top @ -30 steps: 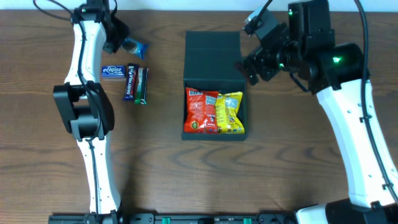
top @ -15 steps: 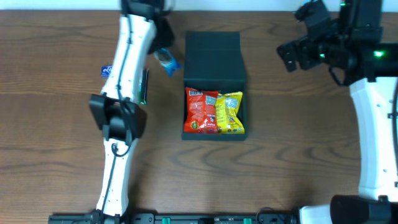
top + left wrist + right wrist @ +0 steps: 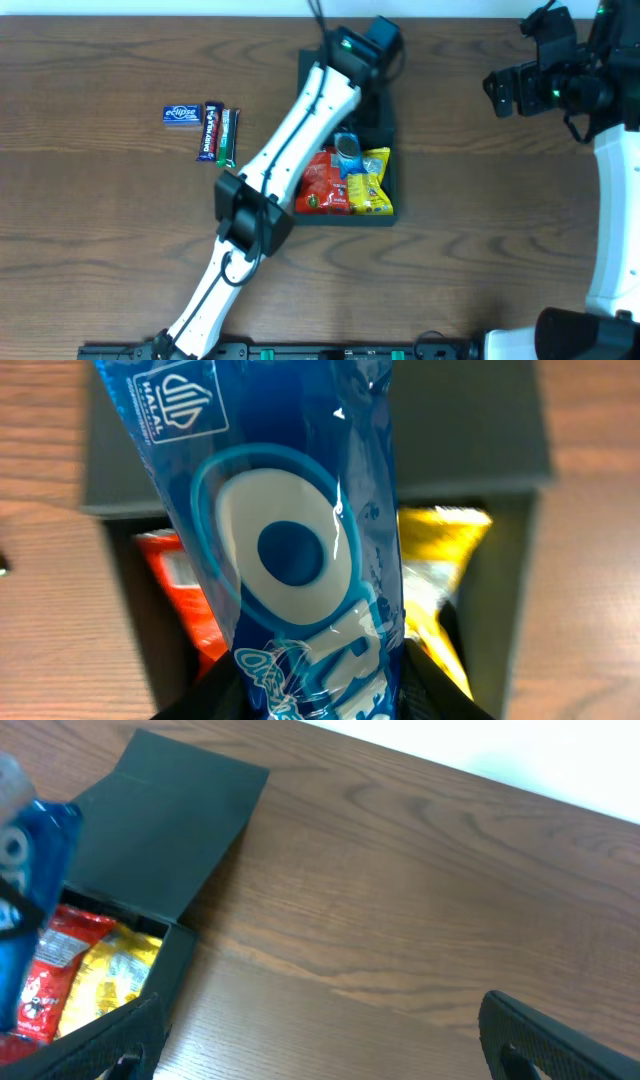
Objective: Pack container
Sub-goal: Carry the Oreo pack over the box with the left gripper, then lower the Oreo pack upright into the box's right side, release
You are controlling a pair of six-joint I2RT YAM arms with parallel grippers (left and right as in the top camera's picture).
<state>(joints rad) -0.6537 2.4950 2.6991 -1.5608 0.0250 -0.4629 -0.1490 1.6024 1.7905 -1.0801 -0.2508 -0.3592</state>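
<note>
The container (image 3: 345, 217) is a dark box in the middle of the table with its flap lid (image 3: 160, 830) laid open at the back. A red packet (image 3: 318, 188) and a yellow packet (image 3: 372, 188) lie side by side inside it. My left gripper (image 3: 349, 142) hangs over the box, shut on a blue snack packet (image 3: 290, 540) that dangles above the two packets. The packet fills the left wrist view, with my left gripper (image 3: 320, 695) pinching its lower end. My right gripper (image 3: 500, 90) stands open and holds nothing, off to the right of the box; the right wrist view shows bare wood under my right gripper (image 3: 330, 1040).
A small blue Eclipse box (image 3: 181, 114) and two dark snack bars (image 3: 210, 132) (image 3: 227, 137) lie on the wood at the left. The left arm (image 3: 290, 150) stretches diagonally from the table's front up to the box.
The left arm has swung right from the table's left side, carrying the blue packet to above the open container. The right arm has pulled back to the right, away from the box.
</note>
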